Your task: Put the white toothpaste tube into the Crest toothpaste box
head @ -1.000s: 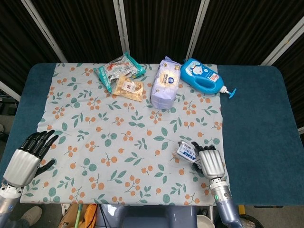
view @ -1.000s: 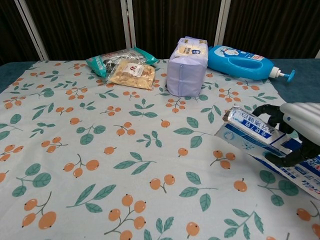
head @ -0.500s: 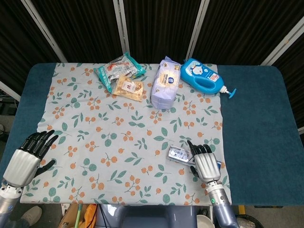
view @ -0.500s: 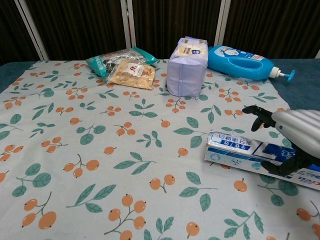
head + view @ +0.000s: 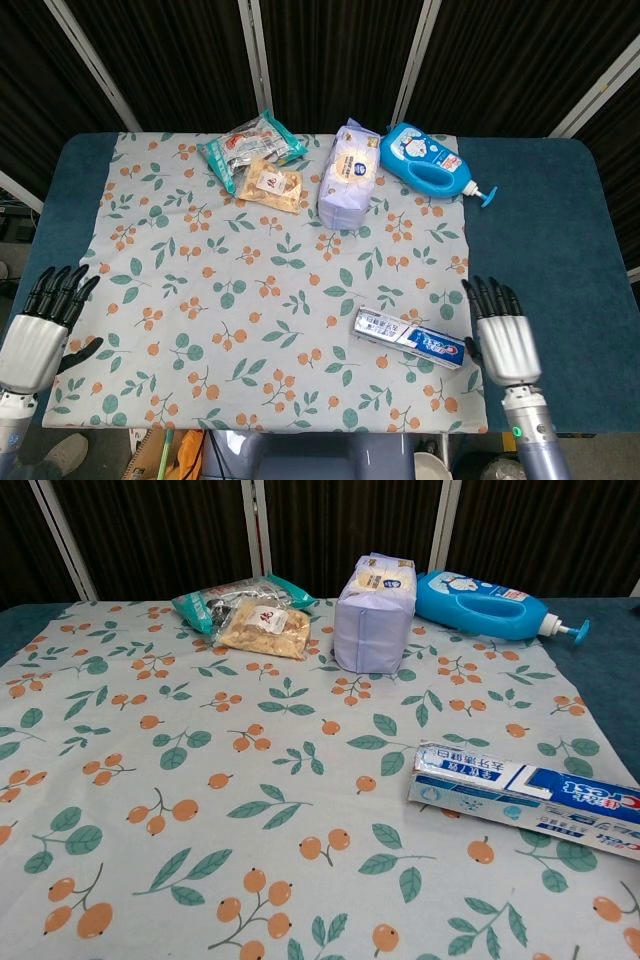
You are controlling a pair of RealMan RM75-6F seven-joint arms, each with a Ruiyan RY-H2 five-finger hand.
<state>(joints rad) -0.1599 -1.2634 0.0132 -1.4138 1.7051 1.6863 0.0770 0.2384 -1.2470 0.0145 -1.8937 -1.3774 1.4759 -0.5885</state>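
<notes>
The Crest toothpaste box [image 5: 408,337] lies flat on the floral cloth at the front right, its end flap toward the left; the chest view shows the box [image 5: 520,797] low on the right. No white toothpaste tube shows outside it. My right hand [image 5: 503,335] hovers just right of the box, apart from it, fingers spread and empty. At the front left corner my left hand [image 5: 38,330] is held off the cloth's edge, fingers apart, holding nothing. Neither hand appears in the chest view.
Along the back of the floral cloth [image 5: 200,300] lie a green snack bag [image 5: 250,145], a cracker packet [image 5: 270,185], a lilac tissue pack [image 5: 348,172] and a blue pump bottle [image 5: 430,162]. Teal table surface [image 5: 550,260] borders the cloth on both sides.
My right hand set the box down flat on the cloth, let go of it and drew back to the right. My left hand shifted slightly left.
</notes>
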